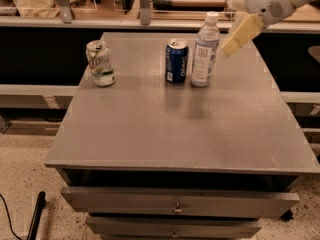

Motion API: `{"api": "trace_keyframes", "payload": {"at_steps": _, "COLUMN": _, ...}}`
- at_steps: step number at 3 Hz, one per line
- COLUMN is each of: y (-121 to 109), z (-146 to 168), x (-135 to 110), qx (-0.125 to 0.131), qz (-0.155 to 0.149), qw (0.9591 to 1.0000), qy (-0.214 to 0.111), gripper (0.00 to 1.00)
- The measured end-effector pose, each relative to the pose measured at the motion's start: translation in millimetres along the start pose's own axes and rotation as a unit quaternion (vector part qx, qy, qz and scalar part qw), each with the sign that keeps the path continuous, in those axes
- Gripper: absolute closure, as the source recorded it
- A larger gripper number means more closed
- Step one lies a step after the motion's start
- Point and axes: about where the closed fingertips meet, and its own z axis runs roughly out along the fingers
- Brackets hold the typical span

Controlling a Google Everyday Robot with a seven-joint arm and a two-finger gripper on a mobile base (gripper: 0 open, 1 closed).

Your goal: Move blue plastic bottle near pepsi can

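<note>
Grey tabletop [175, 129] carries three items in a row along its far half; drawers [175, 204] sit below its front edge. My gripper [242, 34] hangs above the far right part of the tabletop, just right of the blue plastic bottle [204, 51] and apart from it, holding nothing. Jaws: wide open. The bottle stands upright, white cap on, just beside the pepsi can [176, 61], on the can's right. The pepsi can is upright. A green-and-white can [100, 63] stands well apart to the left.
</note>
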Motion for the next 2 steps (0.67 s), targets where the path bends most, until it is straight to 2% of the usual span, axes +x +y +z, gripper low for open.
{"api": "trace_keyframes", "payload": {"at_steps": 1, "y": 2.2, "z": -43.0, "x": 9.3, "qx": 0.015, "qz": -0.024, "qw": 0.9990, "qy": -0.035, "gripper": 0.00}}
{"api": "trace_keyframes", "payload": {"at_steps": 2, "y": 2.3, "z": -51.3, "x": 11.5, "qx": 0.020, "qz": -0.028, "qw": 0.9986, "qy": -0.041, "gripper": 0.00}}
